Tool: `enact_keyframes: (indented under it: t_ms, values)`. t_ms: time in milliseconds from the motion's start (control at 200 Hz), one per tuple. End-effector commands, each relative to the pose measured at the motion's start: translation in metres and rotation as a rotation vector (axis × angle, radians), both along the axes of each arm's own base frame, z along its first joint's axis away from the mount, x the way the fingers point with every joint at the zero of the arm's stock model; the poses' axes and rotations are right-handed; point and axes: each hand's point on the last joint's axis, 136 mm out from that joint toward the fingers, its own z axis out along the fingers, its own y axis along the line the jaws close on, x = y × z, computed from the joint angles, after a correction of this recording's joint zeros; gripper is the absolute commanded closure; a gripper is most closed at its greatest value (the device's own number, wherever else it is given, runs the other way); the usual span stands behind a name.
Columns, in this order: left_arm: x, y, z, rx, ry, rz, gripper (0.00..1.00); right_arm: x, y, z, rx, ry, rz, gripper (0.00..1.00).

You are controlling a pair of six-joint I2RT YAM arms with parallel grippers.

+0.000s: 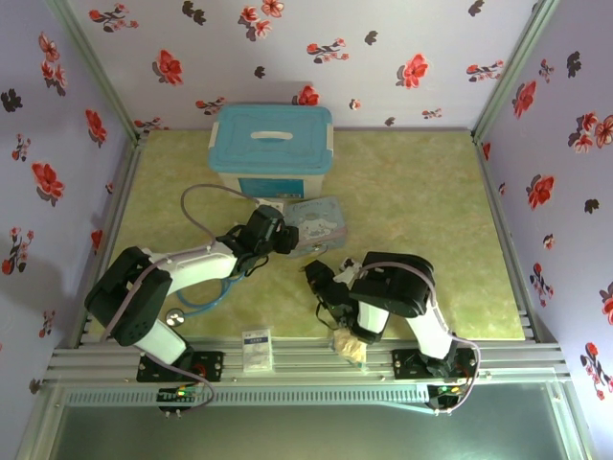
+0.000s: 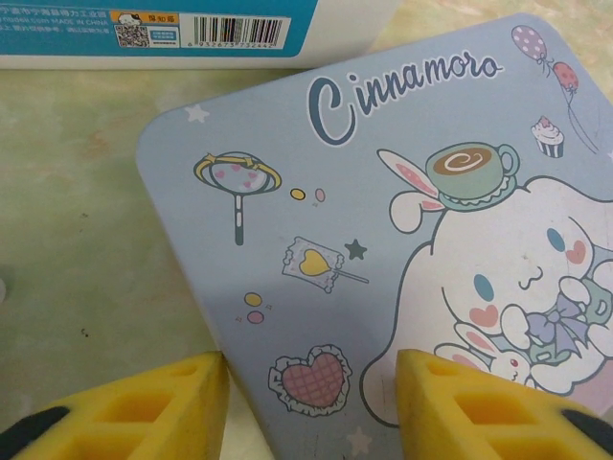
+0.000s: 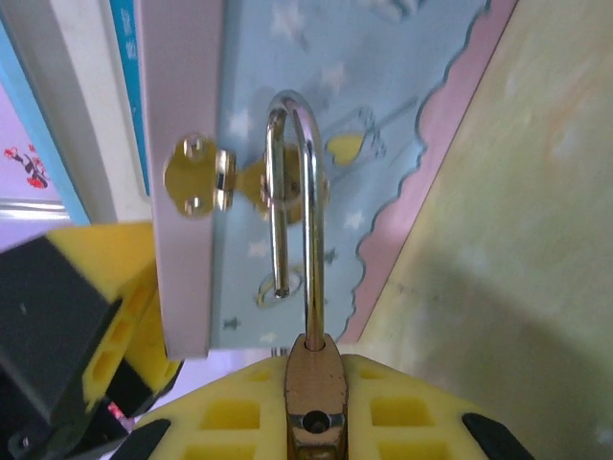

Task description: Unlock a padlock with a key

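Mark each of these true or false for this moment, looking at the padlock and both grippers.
1. The padlock has its shackle hooked through the gold hasp on the cartoon tin. True.
2. Both shackle legs sit in the padlock's body. False: the shorter leg ends free, clear of the body.
3. The right gripper has a yellow finger on each side of the padlock's body. True.
4. The left gripper is clamped on the blue-lidded box. False: it stands wide open at the tin's near edge, and the box is behind the tin.
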Motion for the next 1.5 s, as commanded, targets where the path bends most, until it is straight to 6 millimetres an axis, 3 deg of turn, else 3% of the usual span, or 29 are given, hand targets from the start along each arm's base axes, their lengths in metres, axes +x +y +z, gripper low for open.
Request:
enact_keyframes:
  t_ms: [0,185,395,570,745,940,1080,1260,1495]
  values:
    - [-0.033,0.021,-0.054,0.165,0.144,-0.061,0.56,0.006,-0.040,-0.043,-0.245,0.050,-0.077,1.00]
    - [-0.037,0.025,-0.063,0.191,0.160,-0.068,0.56,0.013,-0.031,-0.025,-0.237,0.005,-0.058,1.00]
    - [-0.042,0.030,-0.072,0.204,0.176,-0.067,0.57,0.017,-0.045,-0.025,-0.248,0.009,-0.095,1.00]
    - [-0.040,0.027,-0.071,0.192,0.172,-0.064,0.58,0.022,-0.022,-0.002,-0.246,-0.064,-0.033,1.00]
    - [-0.041,0.029,-0.071,0.203,0.172,-0.069,0.58,0.027,-0.035,0.009,-0.224,-0.071,-0.068,1.00]
    - [-0.045,0.032,-0.077,0.208,0.179,-0.069,0.60,0.029,-0.041,0.002,-0.127,0.003,-0.093,1.00]
    - [-0.048,0.035,-0.080,0.215,0.186,-0.069,0.61,0.031,-0.026,0.012,-0.107,-0.019,-0.043,1.00]
    - [-0.050,0.037,-0.080,0.214,0.186,-0.068,0.61,0.028,-0.050,0.004,-0.140,0.004,-0.074,1.00]
    - [-0.048,0.034,-0.079,0.210,0.188,-0.068,0.61,0.031,-0.050,0.006,-0.124,0.013,-0.037,1.00]
